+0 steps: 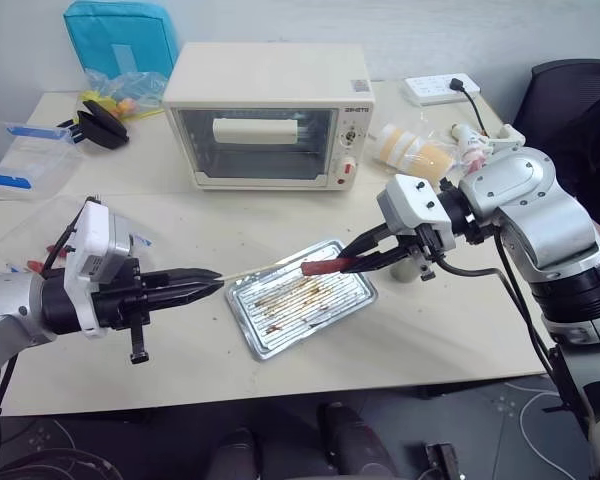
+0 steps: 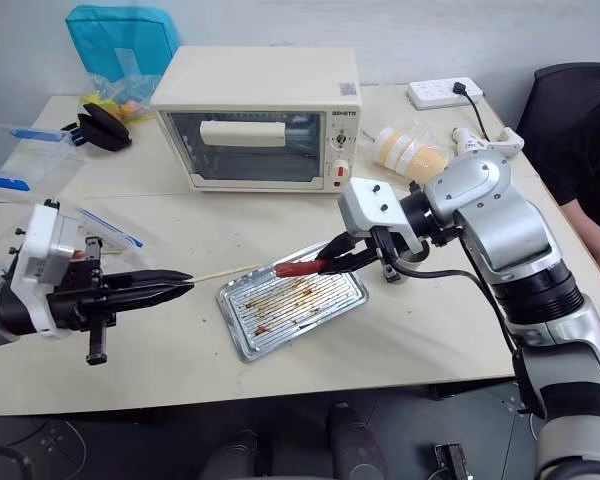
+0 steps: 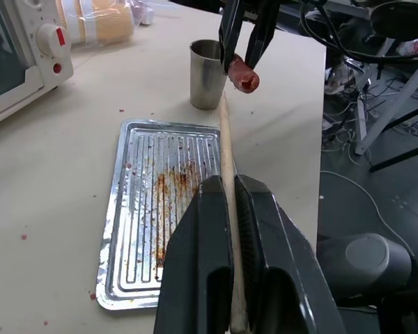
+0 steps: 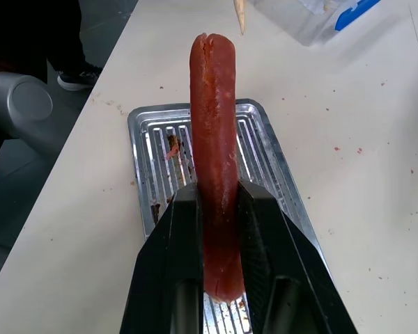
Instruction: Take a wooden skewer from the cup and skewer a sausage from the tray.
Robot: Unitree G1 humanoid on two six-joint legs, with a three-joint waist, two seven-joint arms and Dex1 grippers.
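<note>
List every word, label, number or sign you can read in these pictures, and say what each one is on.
Dark brand lettering above the knobs on the toaster oven: too small to read.
Markings around the toaster oven's knobs: too small to read.
Small square sticker on the toaster oven's top: unreadable.
No readable text on the tray, cup or power strip.

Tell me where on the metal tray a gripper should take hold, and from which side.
Judging by its shape, grip the tray by its raised rim, one finger over the lip and one under. Come from the long edge facing the robot: the skewer and sausage hang over the far edge.
</note>
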